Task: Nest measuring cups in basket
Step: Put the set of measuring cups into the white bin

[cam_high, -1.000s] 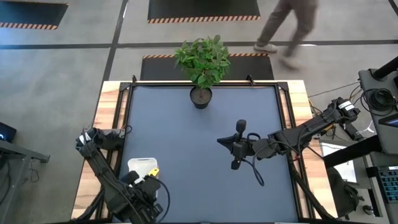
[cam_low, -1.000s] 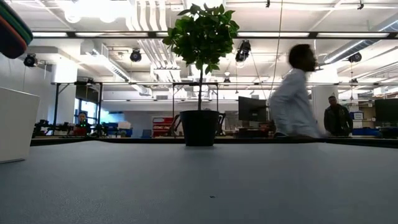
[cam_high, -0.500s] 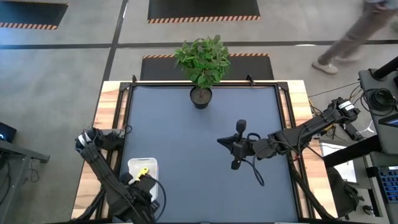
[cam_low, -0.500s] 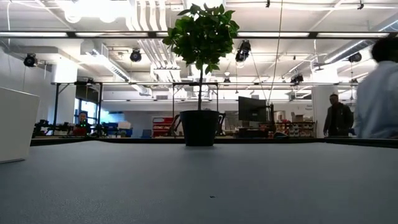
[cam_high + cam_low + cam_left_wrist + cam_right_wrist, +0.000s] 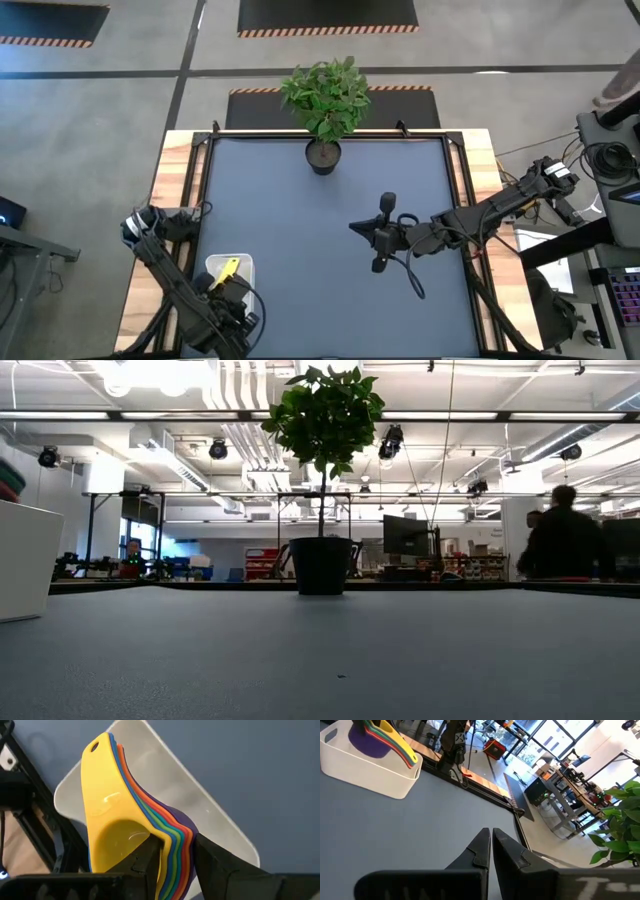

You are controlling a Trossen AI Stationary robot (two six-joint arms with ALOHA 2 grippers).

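the left gripper (image 5: pixel 172 852) is clamped on a nested stack of measuring cups (image 5: pixel 135 827), its two dark fingers (image 5: pixel 147 857) pinching the bowls from either side. the yellow cup (image 5: pixel 107 820) sits on the outside of the stack, with blue, green, red-pink, teal, orange and purple layers fanned behind it, and the flat handles point away from the gripper. the stack hangs tilted above the basket (image 5: pixel 220 827), a shallow white tray with rounded corners; whether the cups touch its floor cannot be told

from above, the basket (image 5: pixel 243 264) lies at the near left corner of the dark table (image 5: pixel 320 220), close to the left edge, and the left arm reaches over it from the near side with the yellow handle (image 5: pixel 227 268) showing over the tray. in the low view the basket's white wall (image 5: pixel 25 560) stands at the left edge of the picture

the right gripper (image 5: pixel 490 842) has its jaws pressed together, holding nothing. it hovers over the middle-right of the table (image 5: pixel 380 232), well apart from the basket. its wrist view looks across the table to the basket (image 5: pixel 367 767) with the stack of cups (image 5: pixel 377 737) held over it, purple bowl lowest and yellow handle on top

a potted plant (image 5: pixel 326 100) in a black pot stands at the far edge of the table, near the middle. in the low view a person (image 5: pixel 562 540) stands in the room beyond the table, at the right
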